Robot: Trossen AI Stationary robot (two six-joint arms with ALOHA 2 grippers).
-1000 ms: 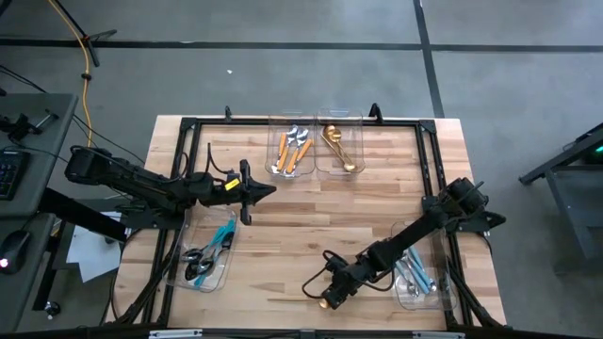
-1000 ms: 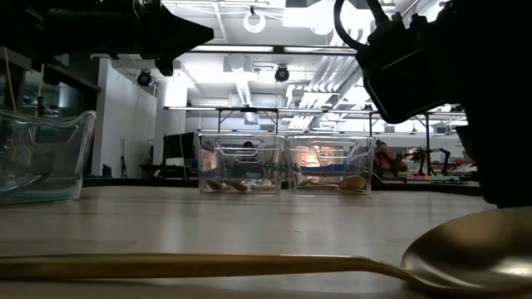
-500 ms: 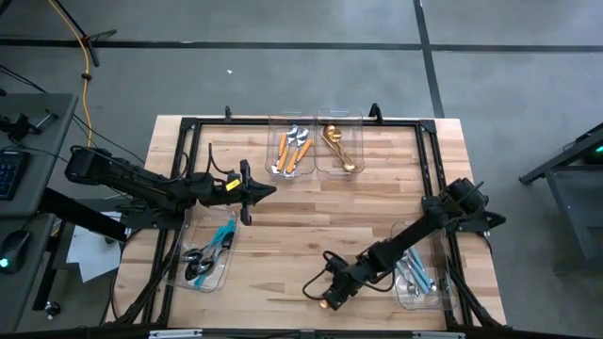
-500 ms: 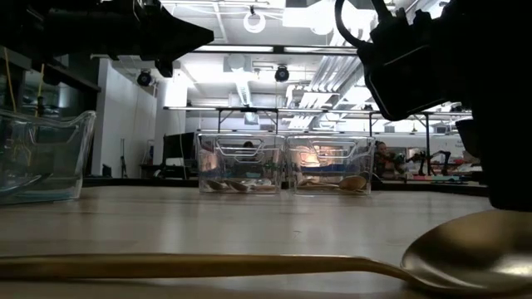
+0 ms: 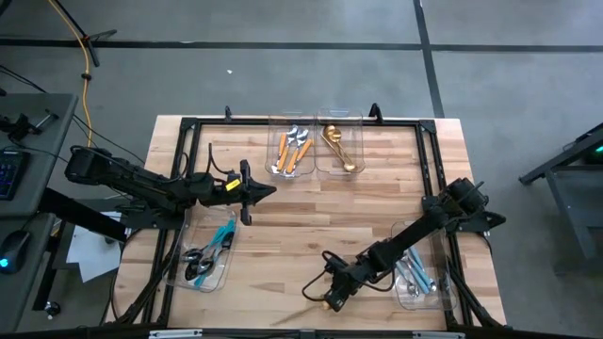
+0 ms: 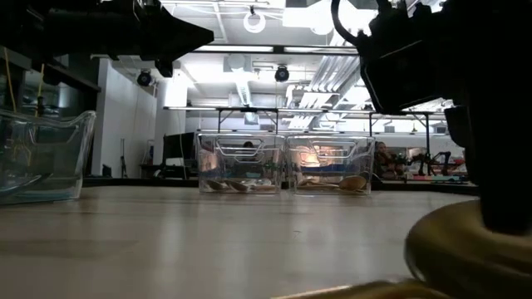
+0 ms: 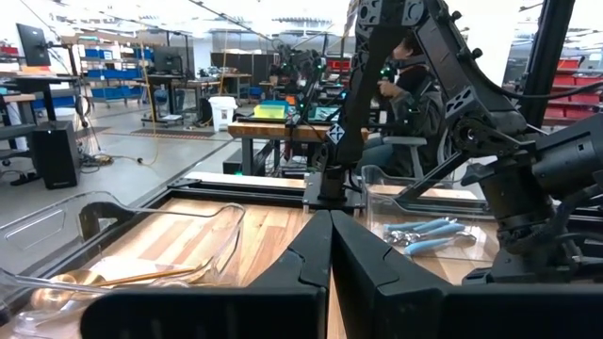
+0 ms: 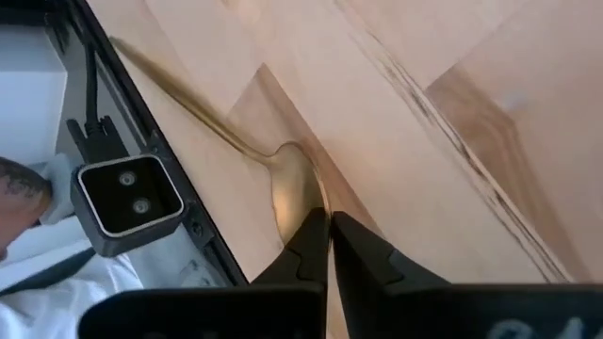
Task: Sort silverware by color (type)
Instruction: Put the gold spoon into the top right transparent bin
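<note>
My right gripper [image 5: 332, 299] sits at the near edge of the table [image 5: 311, 221], fingers pressed together on the bowl of a gold spoon [image 8: 294, 185]. A second ago they stood apart and the spoon lay flat; now, in the low view, its handle has shifted, but I have yet to lift the spoon. What remains is to carry it across to the far bin with the gold ones [image 5: 341, 146]. Just to my right, the near-right bin [image 5: 415, 273] holds light-blue-handled pieces. Farther off, my left gripper [image 5: 268, 191] hangs shut and idle over the table's middle left, above the near-left bin [image 5: 207, 254] of dark-headed pieces. Farthest, the orange-handled spoons [image 5: 292, 151] lie in their own bin.
</note>
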